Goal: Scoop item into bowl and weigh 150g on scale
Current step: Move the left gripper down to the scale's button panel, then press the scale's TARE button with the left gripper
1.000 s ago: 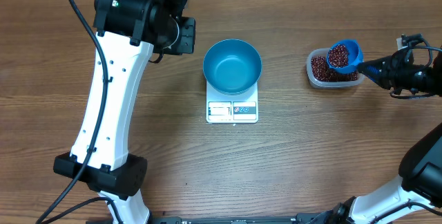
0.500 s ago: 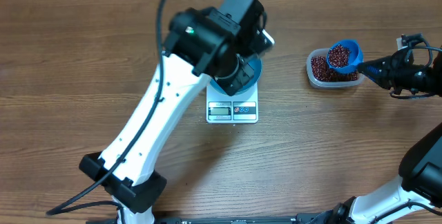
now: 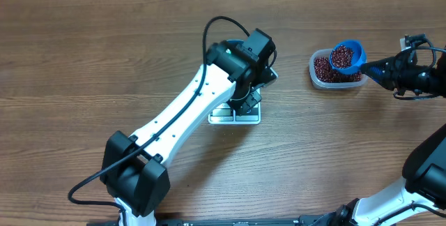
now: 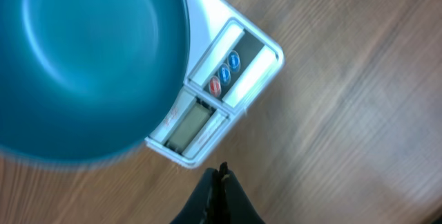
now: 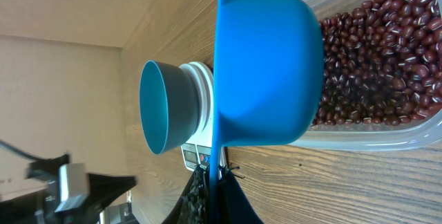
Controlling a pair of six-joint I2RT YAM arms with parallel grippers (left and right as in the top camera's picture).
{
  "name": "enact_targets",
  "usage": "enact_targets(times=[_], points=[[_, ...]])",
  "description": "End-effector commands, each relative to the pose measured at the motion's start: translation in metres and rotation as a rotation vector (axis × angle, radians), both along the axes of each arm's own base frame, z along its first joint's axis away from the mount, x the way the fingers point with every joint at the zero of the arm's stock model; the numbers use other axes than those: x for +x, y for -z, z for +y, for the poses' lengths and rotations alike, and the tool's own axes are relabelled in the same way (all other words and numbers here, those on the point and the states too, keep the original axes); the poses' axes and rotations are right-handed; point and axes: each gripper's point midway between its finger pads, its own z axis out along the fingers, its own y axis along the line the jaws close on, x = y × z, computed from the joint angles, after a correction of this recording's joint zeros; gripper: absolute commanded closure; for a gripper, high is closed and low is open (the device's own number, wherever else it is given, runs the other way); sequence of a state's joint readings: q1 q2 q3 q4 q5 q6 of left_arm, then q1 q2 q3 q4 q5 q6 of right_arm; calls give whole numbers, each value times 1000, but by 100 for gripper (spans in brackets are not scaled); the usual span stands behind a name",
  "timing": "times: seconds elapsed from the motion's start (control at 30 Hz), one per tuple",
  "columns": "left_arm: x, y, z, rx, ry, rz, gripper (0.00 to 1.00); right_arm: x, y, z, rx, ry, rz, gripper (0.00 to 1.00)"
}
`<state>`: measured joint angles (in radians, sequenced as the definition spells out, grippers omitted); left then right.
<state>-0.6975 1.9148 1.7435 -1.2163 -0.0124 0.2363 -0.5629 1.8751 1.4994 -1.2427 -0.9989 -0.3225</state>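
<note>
Presently catalogued, every place being given from the scale (image 3: pixel 235 116).

1. the bowl (image 4: pixel 76 65): blue, seated on the scale, overhanging it behind the display; no beans are seen inside.
2. the left gripper (image 4: pixel 221 172): jaws pressed together, nothing held; poised just off the scale's front edge, near the display and buttons, with its arm stretched over the bowl.
3. the scoop (image 5: pixel 269 72): heaped with beans (image 3: pixel 341 57), clamped at the handle by the right gripper (image 5: pixel 210 182), held above the tub (image 5: pixel 373 131), well to the right of the scale.
4. Handle axis: pointed roughly toward the scale, cup end nearer.
5. Judged: a leftward carry to the bowl is required, and the right arm is the only one placed for it.
</note>
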Motion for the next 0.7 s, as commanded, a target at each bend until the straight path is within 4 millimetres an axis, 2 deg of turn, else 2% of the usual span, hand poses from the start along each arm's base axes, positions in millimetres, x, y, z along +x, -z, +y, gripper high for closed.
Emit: enact_targets(times=[0.0,0.07,0.2,0.53,0.67], points=[[-2,22,-3,10,-3,-17,96,2,-5,2,27,-6,-36,96],[0,44,-3,7,-3,-30,96,1,-5,2,27,-6,-34,96],[-1,69,5,39,-8,-51,96,1,-4,1,18,-6,-30,96],[21,83,-3,6,-12,-172,96,1,-4,1,17,-6,-31,96],[21,86,1,50,-6,-205,96,0,-1,-1,1,-6,-20,96]])
